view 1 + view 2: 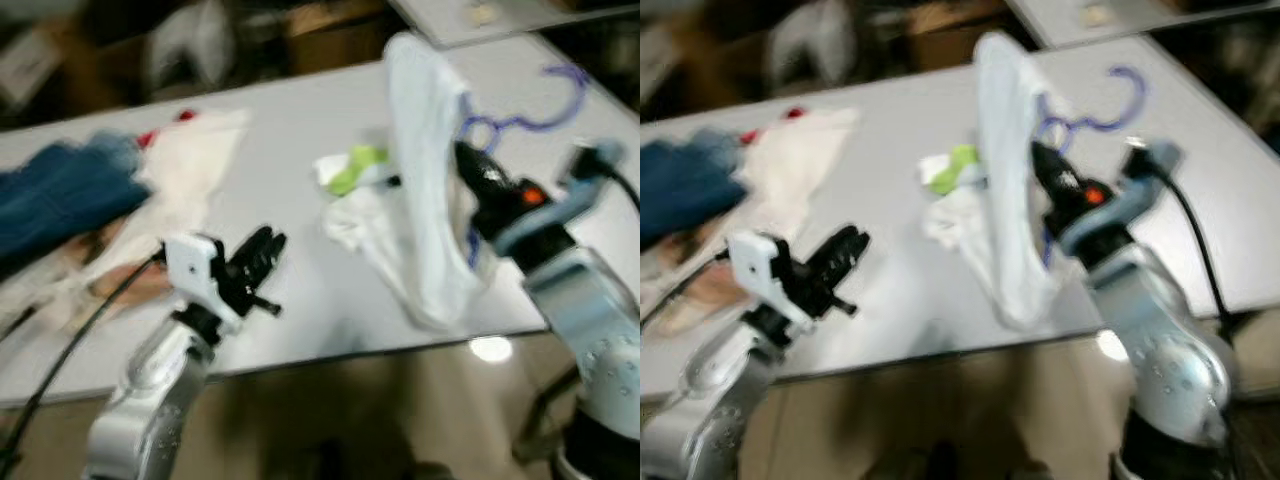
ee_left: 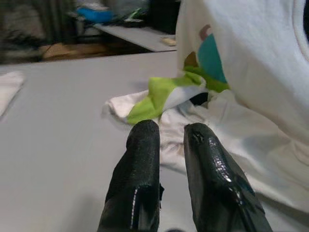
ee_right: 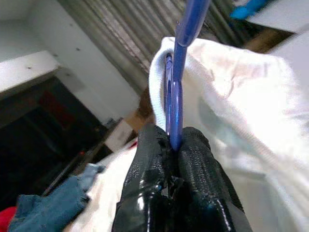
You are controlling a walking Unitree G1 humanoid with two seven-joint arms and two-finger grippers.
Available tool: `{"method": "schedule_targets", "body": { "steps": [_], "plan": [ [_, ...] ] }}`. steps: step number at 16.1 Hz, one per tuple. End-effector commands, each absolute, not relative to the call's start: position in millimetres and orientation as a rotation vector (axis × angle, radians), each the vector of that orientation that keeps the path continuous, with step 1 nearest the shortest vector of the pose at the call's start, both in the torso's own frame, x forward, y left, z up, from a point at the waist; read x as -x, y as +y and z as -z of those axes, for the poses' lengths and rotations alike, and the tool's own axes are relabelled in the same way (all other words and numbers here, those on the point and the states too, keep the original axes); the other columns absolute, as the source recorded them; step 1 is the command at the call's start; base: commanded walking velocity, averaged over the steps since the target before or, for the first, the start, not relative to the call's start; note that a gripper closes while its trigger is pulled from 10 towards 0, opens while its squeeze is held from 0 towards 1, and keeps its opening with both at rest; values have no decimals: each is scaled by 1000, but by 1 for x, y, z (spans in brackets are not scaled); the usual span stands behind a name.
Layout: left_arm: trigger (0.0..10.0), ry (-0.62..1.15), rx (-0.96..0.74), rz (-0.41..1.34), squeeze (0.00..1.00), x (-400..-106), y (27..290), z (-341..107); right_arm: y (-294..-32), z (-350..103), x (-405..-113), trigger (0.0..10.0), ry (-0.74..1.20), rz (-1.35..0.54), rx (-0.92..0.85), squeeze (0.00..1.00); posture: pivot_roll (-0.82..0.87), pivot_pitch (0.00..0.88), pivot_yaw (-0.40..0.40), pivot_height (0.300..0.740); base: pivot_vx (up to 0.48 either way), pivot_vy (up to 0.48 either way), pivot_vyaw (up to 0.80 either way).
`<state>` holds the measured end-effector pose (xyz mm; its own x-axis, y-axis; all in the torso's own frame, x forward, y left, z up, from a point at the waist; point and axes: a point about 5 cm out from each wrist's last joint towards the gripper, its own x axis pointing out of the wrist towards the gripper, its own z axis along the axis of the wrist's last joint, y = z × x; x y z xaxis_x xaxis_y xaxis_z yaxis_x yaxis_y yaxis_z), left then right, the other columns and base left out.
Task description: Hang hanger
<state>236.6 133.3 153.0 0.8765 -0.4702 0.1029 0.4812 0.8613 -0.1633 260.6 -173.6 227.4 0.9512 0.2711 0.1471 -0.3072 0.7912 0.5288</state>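
A blue hanger [image 1: 520,115] carries a white shirt [image 1: 425,190] that hangs up off the grey table [image 1: 300,150]. My right gripper [image 3: 171,145] is shut on the blue hanger's stem [image 3: 175,101], lifting it above the table; in the left eye view that right gripper [image 1: 470,165] sits against the shirt's right side. The shirt's lower part with a green patch [image 2: 159,94] still rests on the table. My left gripper [image 2: 166,133] hovers low over the table, left of the shirt, fingers nearly together and holding nothing; it also appears as the left gripper [image 1: 260,255].
Blue jeans [image 1: 60,195] and a cream cloth [image 1: 190,165] lie on the table's left part. A second grey table [image 1: 480,15] stands behind. The near table edge [image 1: 330,355] runs just in front of my arms.
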Motion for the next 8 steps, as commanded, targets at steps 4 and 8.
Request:
{"method": "schedule_targets", "body": {
  "steps": [4, 8],
  "plan": [
    [10000, 3, 151, 509, 0, -236, 132, -149, -180, -219, -254, 10000, -53, -254, -526, 0, -140, 93, 164, 740, 0, 0, 800],
    [10000, 0, 148, 489, 0, -235, 129, -148, -177, -204, -250, 10000, 36, -198, -478, 0, -182, 114, 83, 740, 0, 0, 800]
  ]
}}
